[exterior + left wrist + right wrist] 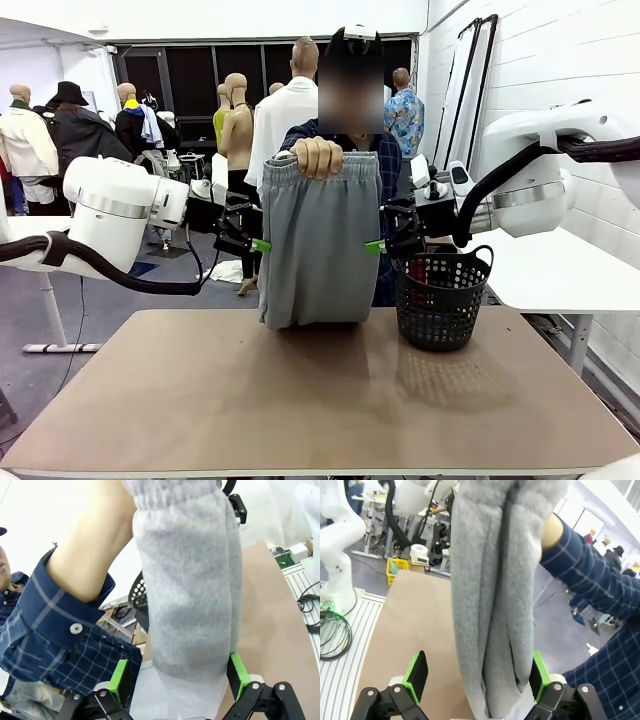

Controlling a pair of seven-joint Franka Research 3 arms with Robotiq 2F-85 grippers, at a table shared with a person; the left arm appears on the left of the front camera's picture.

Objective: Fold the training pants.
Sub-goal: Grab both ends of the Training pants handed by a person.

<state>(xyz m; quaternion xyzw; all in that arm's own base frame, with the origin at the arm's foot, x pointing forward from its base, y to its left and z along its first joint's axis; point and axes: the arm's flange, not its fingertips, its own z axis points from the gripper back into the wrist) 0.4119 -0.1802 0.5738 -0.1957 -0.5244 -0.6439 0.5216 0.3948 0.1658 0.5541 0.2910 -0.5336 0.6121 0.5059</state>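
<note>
Grey jersey forms the training pants (318,250), which hang upright above the far half of the table (300,400), folded into a compact vertical bundle. A person's hand (318,157) grips the gathered waistband at the top; the lower end of the bundle hangs just above the tabletop. My left gripper (177,662) sits at the left edge of the bundle, about halfway down. Its jaws are spread wide, with the cloth between them and not pinched. In the left wrist view, one green pad (235,672) lies against the fabric edge, and the other pad (120,680) stands just beside the fabric. My right gripper (477,657) sits at the opposite edge of the bundle at a similar height. Its jaws are also spread wide around the cloth. In the right wrist view, one pad (537,672) is close against the folded layers, and the other pad (417,672) stands clear of them. I cannot tell whether the near pads press the fabric or only touch it. A black mesh basket (440,300) stands on the table just beside the bundle, on my right.
</note>
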